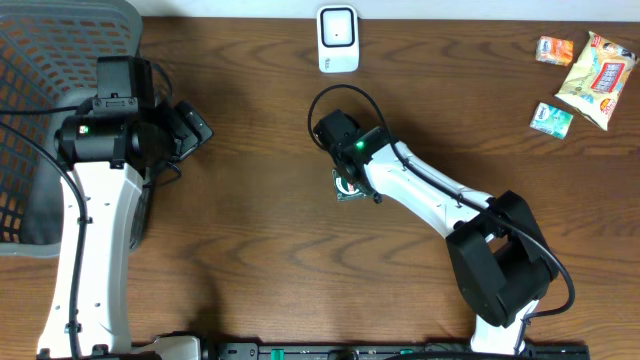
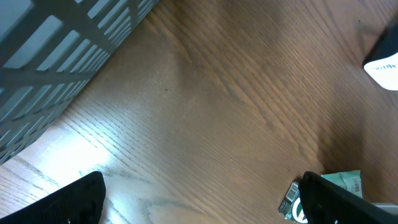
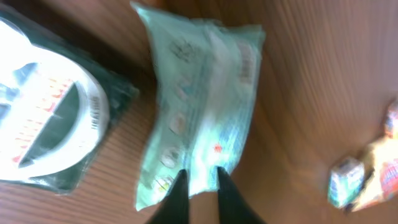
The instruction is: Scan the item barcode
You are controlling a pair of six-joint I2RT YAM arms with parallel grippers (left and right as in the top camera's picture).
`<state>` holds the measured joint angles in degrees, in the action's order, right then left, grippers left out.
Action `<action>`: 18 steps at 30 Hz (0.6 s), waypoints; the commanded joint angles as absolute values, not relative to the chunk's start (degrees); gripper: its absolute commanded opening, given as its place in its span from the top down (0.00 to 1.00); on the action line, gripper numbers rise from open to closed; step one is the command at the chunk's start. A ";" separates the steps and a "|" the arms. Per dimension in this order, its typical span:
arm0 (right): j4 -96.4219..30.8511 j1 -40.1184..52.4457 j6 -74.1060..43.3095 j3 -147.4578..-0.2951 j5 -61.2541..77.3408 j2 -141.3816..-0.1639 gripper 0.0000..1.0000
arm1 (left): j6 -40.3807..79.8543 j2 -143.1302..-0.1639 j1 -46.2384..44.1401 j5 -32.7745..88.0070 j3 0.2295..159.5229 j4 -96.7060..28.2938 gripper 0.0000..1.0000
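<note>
Arm [image 1: 430, 195] on right reaches inward, gripper [image 3: 200, 179] just above green packet [image 3: 199, 106].

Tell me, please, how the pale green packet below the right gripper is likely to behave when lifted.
The pale green packet looks like thin, crinkled film, so it will probably sag rather than stay flat. If the right gripper pinches only one end, it may swing or twist. Its sheen suggests it could slip.

The black left gripper [image 2: 200, 198] is held wide open. The white right arm [image 1: 420, 190] is extended forward, its black right gripper [image 3: 200, 186] just above a pale green plastic packet [image 3: 199, 106].
</note>
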<state>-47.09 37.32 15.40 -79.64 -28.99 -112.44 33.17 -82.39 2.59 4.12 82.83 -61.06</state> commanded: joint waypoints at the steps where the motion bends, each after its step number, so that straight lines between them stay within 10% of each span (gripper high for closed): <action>1: -45.69 37.82 14.85 -79.68 -20.97 -111.68 0.76 | 33.21 -82.41 2.87 3.38 82.76 -61.04 0.02; 14: -41.25 37.17 15.00 -75.66 -23.94 -111.70 0.70 | 33.23 -82.43 2.87 3.38 82.76 -61.06 0.02; 18: -34.70 36.23 15.03 -70.70 -24.64 -111.70 0.55 | 33.23 -82.43 2.87 3.38 82.76 -61.04 0.02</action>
